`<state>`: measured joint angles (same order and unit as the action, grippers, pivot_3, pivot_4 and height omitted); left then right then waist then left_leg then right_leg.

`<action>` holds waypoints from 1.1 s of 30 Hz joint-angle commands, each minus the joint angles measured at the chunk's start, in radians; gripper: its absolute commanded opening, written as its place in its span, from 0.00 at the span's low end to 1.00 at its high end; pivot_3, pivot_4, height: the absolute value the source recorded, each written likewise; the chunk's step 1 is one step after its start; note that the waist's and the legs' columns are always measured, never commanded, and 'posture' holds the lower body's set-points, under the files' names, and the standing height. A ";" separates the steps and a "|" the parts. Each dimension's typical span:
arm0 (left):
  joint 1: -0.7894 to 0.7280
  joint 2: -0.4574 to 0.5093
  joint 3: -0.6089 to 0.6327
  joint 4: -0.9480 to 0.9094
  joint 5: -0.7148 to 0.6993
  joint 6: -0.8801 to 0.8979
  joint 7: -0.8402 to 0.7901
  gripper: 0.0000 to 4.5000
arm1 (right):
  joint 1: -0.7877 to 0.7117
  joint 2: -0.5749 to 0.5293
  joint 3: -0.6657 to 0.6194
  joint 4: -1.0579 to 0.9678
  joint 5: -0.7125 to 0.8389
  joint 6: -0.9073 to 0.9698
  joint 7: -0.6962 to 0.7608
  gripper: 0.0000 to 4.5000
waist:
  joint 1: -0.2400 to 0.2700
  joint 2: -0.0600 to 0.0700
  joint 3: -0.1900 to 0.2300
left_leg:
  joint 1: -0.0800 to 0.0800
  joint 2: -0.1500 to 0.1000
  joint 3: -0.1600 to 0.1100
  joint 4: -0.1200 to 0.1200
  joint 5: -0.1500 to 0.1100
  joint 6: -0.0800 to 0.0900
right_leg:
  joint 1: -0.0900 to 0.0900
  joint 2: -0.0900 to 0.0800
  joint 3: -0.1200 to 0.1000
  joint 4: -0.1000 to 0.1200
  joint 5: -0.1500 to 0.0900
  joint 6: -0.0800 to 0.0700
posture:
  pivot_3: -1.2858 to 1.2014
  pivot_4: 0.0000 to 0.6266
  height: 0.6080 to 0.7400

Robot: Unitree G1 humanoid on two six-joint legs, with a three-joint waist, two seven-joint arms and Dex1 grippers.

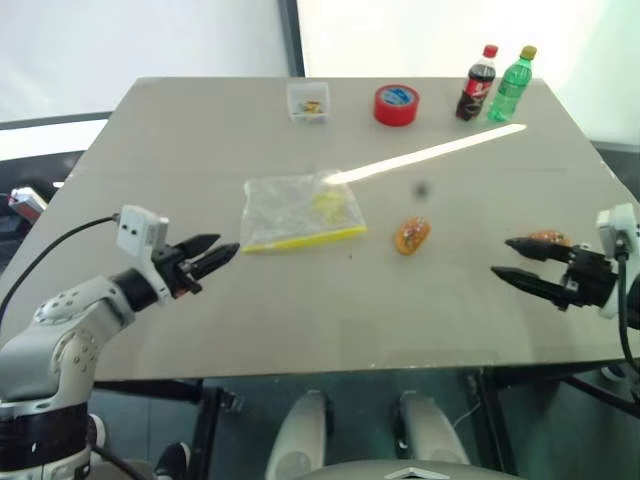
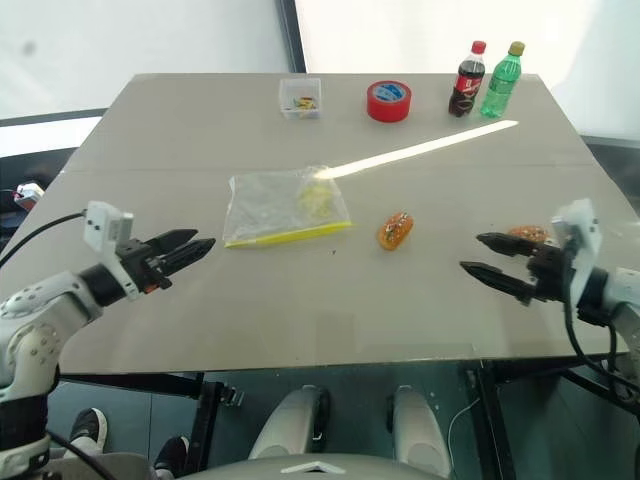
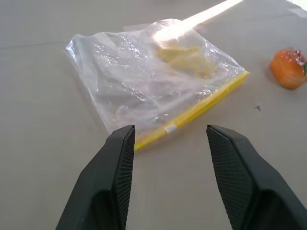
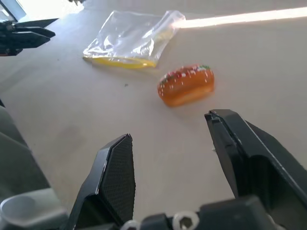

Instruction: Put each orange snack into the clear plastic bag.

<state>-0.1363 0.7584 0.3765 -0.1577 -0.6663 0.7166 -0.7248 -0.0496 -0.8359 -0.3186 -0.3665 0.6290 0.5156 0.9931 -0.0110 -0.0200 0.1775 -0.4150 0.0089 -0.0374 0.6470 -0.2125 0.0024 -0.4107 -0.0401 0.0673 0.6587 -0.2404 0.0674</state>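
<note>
One orange snack (image 2: 395, 231) between both hands, untouched.

On the table (image 1: 300, 320) the bag (image 1: 300, 212) lies mid-left, one snack (image 1: 411, 236) just right of it, another (image 1: 548, 239) by the open right gripper (image 1: 510, 259). The left gripper (image 1: 226, 250) hovers near the bag.

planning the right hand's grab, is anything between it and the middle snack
Nothing visible. Bare table lies between the open right hand and the middle snack. The other snack sits just behind that hand, off the path.
</note>
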 commanded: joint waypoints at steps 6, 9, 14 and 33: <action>-0.347 -0.055 -0.079 0.442 0.044 0.072 0.018 0.72 | -0.200 0.043 0.125 -0.126 -0.022 0.012 -0.121 0.87 | -0.006 -0.002 0.001 | -0.001 0.000 -0.001 0.000 0.000 0.000 | 0.000 0.000 -0.001 0.000 0.003 0.000 | 0.52 0.24 1.00; -0.452 -0.074 -0.073 0.579 0.054 0.081 0.028 0.97 | -0.202 0.046 0.137 -0.154 -0.022 0.018 -0.133 1.00 | -0.001 -0.003 0.001 | -0.001 0.000 -0.003 0.000 0.000 0.000 | -0.001 0.001 -0.002 0.001 0.003 0.000 | 0.52 0.24 1.00; -0.533 -0.077 -0.111 0.715 0.119 0.041 -0.006 0.99 | -0.164 0.042 0.145 -0.170 -0.061 -0.012 -0.135 1.00 | -0.004 -0.003 0.001 | -0.002 -0.001 -0.002 0.000 0.000 0.000 | 0.000 0.000 -0.002 0.000 0.003 0.000 | 0.52 0.24 1.00; -0.695 -0.192 -0.270 0.954 0.266 0.089 -0.193 0.27 | -0.278 0.136 0.264 -0.184 -0.106 -0.037 -0.186 1.00 | -0.004 -0.003 0.001 | -0.001 -0.002 -0.003 0.002 0.000 0.000 | 0.001 0.000 -0.002 0.003 0.003 0.000 | 0.52 0.24 1.00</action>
<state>-0.8393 0.5741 0.1314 0.7838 -0.4140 0.7969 -0.8947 -0.3036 -0.7028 -0.0563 -0.5261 0.5255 0.4996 0.8091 -0.0146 -0.0227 0.1780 -0.4157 0.0071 -0.0405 0.6488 -0.2124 0.0025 -0.4103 -0.0402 0.0652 0.6612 -0.2376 0.0670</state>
